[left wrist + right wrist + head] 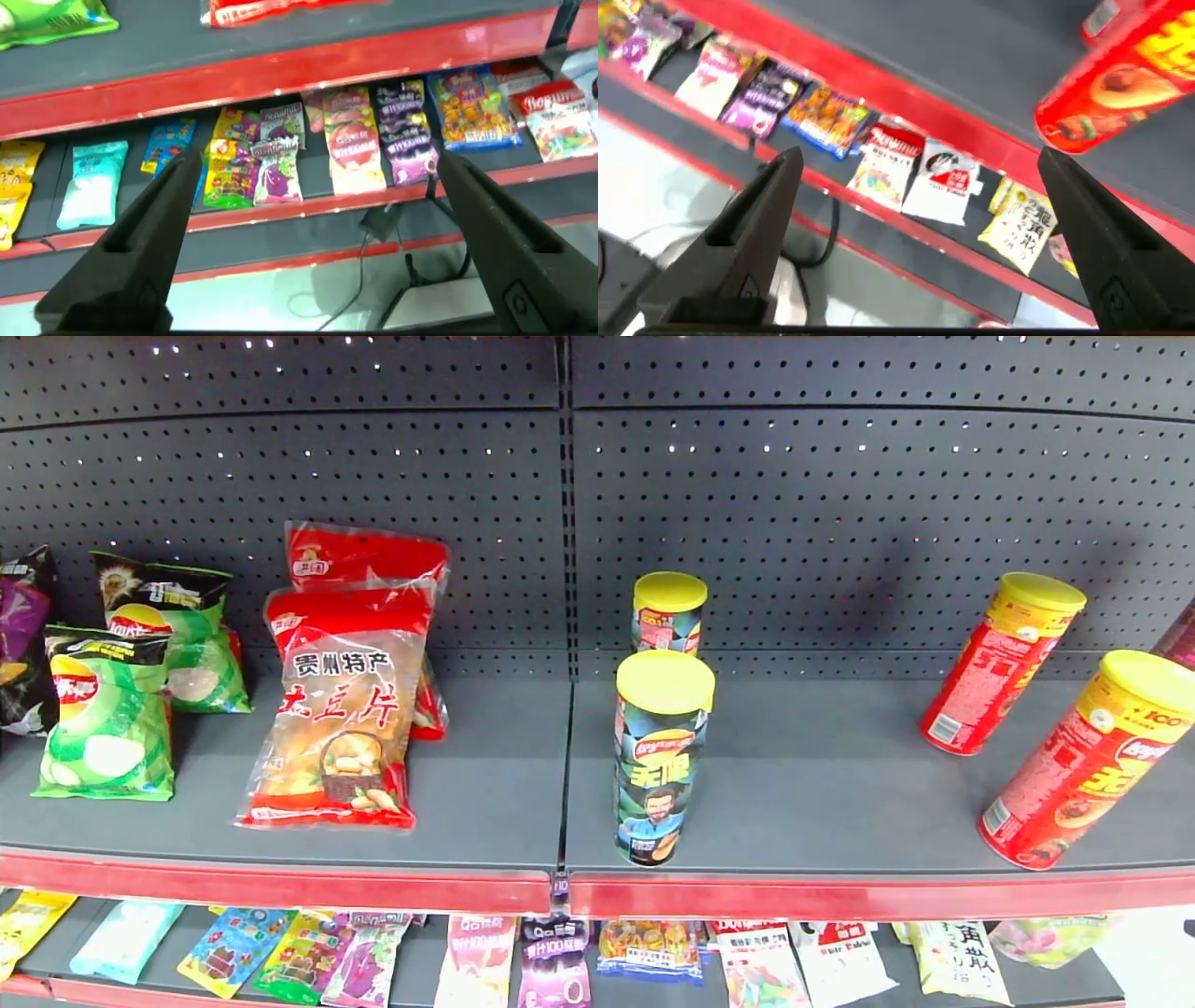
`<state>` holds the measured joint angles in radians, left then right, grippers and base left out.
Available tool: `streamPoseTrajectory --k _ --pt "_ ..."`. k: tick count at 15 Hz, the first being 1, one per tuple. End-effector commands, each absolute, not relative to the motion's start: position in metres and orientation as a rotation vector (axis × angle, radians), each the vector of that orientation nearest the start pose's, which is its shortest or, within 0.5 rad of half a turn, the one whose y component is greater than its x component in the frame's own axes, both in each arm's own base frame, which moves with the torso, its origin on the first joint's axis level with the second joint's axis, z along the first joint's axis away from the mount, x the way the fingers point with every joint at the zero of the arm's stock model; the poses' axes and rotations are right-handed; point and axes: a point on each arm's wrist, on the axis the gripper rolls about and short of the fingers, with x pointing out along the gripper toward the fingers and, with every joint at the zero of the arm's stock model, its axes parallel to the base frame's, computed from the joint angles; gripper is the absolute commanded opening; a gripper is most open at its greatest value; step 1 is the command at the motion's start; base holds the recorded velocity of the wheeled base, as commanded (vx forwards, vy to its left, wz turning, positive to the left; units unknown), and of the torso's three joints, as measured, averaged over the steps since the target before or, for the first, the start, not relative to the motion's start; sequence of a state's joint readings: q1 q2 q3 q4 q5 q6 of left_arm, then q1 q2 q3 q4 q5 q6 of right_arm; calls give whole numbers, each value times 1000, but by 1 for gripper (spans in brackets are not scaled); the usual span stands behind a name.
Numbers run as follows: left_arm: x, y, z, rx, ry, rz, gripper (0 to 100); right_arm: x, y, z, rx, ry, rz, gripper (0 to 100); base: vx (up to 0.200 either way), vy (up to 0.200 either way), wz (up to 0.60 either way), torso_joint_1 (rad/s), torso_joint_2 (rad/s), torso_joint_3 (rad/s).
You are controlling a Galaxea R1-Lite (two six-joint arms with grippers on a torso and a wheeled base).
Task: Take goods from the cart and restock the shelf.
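Note:
The grey shelf board (822, 775) has a red front lip. On it stand two teal cans with yellow lids, one at the front (661, 756) and one behind (667, 613). To the right are two red cans (1004, 663) (1088, 761). Left of centre a red-topped clear snack bag (341, 709) leans against a second one (364, 555). My left gripper (320, 159) is open and holds nothing, in front of the lower shelf's candy packets (360, 140). My right gripper (922, 157) is open too, below a red can (1120, 79).
Green chip bags (107, 723) and a dark purple bag (19, 635) fill the shelf's left end. A perforated back panel (840, 523) closes the rear. Small snack packets (560, 957) line the shelf below. Cables (374, 243) lie on the floor under it.

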<state>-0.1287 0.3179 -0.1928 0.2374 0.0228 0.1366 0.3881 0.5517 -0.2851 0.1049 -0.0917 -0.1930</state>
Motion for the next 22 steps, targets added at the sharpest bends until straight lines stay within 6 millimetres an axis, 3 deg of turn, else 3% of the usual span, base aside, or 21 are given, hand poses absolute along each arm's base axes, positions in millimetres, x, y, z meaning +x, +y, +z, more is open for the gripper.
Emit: streamPoseTrajectory --k 1,8,11,12,13,14,15,16,20,22 --pt "-7 1 104 210 363 -142 100 25 7 147 -267 321 297 100 0 0 0 0 0 0" --pt "-21 3 93 167 237 -182 100 18 3 147 -234 283 188 100 0 0 0 0 0 0" --pt "-7 1 115 150 299 -175 100 7 -1 139 -217 242 129 100 0 0 0 0 0 0" --pt "36 -5 153 -10 329 -142 100 0 -2 131 -187 222 59 100 0 0 0 0 0 0" --pt "59 -9 165 -56 331 -125 100 -2 -2 128 -168 214 29 100 0 0 0 0 0 0" --pt "100 -14 174 -71 339 -86 100 -5 -3 127 -132 181 -8 100 0 0 0 0 0 0" --pt "114 -17 174 -66 347 -84 100 -8 -3 124 -128 161 -9 100 0 0 0 0 0 0" --pt "148 -31 167 -48 368 -118 100 -21 -2 111 -134 79 80 100 0 0 0 0 0 0" --pt "197 -65 157 1 437 -166 100 -19 -3 88 -193 107 41 100 0 0 0 0 0 0" --pt "214 -81 148 24 485 -194 100 -19 -4 89 -188 96 13 100 0 0 0 0 0 0"
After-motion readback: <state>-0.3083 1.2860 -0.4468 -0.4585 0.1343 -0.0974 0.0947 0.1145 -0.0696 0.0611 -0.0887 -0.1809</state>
